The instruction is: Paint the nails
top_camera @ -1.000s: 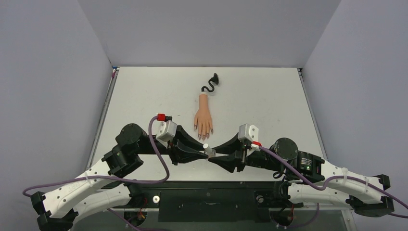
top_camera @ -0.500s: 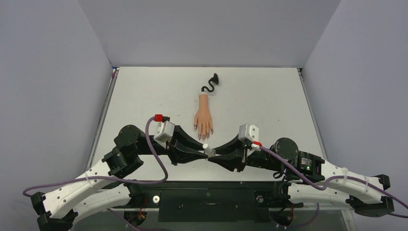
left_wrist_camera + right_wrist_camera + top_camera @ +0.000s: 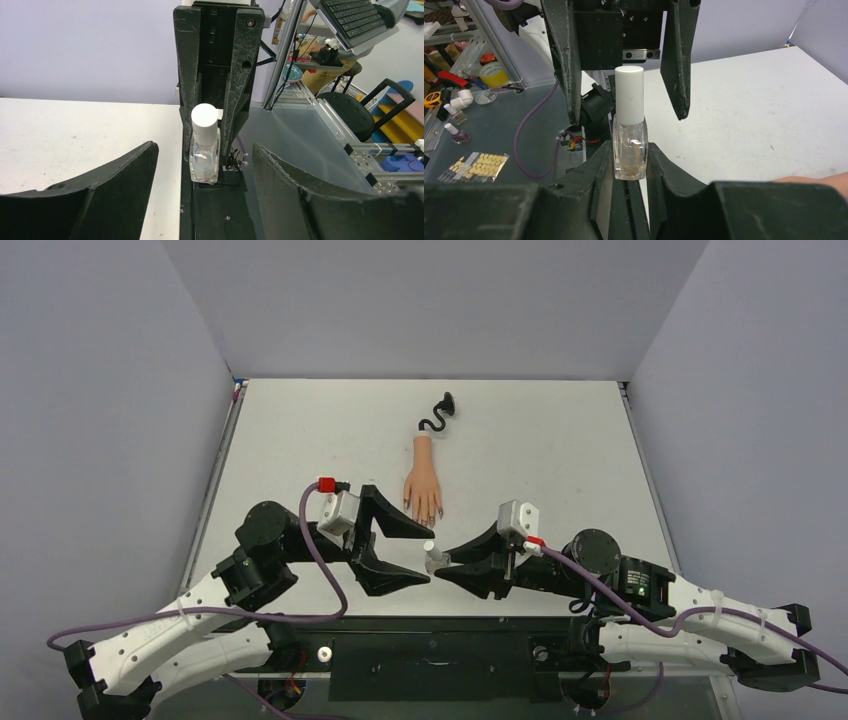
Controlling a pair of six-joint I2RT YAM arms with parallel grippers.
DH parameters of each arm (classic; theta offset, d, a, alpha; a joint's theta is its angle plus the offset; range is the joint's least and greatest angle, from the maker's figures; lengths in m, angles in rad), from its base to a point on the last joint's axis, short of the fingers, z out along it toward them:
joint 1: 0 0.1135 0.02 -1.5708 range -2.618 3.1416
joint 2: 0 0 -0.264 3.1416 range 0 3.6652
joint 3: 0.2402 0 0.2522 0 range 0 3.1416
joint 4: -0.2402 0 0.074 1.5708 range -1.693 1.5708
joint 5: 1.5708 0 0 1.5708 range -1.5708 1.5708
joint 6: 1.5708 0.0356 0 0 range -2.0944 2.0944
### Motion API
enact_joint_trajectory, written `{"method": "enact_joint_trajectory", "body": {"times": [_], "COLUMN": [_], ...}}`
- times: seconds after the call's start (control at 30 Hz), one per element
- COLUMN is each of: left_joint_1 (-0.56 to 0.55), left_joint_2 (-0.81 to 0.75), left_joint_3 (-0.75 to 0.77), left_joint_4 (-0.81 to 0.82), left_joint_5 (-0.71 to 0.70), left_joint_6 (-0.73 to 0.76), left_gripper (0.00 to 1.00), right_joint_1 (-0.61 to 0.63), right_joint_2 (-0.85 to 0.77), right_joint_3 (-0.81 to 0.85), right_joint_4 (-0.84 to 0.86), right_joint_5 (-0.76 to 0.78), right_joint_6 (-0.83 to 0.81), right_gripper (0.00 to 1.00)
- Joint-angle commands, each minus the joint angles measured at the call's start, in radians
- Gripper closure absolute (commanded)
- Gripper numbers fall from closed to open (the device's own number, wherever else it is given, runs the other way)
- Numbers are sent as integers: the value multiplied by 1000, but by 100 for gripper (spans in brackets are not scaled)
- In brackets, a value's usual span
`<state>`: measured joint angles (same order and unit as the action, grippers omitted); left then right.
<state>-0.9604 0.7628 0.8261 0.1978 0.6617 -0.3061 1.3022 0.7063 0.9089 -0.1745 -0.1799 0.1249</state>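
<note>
Nearest us, our right gripper is clamped on the upright, capped polish bottle. Our left gripper, at the bottle's 9 o'clock, is spread wide on either side of it without touching. Beyond, at 12 o'clock, the mannequin hand lies with its nails pointing to 6 o'clock.

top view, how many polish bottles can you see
1: the polish bottle stands upright, clamped in the right gripper, facing the open left gripper. The arms might hide others.
</note>
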Motion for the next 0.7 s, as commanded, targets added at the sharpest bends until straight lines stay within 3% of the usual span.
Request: {"method": "enact_joint_trajectory", "body": {"times": [0.0,0.23,0.67], "left_joint_1": [0,0,0], "left_joint_2": [-40,-35,32], "left_joint_3": [5,6,3], "left_joint_4": [28,103,192], "left_joint_5": [-3,20,31], "left_joint_6": [2,-36,-72], "left_gripper": [31,32,45], "right_joint_1": [0,0,0], "right_joint_2": [-30,-32,-26], "right_joint_3": [-5,-7,-9], "right_joint_4": [44,44,52], "right_joint_5": [4,-22,-41], "right_joint_6": [7,10,9], "right_gripper": [100,100,100]}}
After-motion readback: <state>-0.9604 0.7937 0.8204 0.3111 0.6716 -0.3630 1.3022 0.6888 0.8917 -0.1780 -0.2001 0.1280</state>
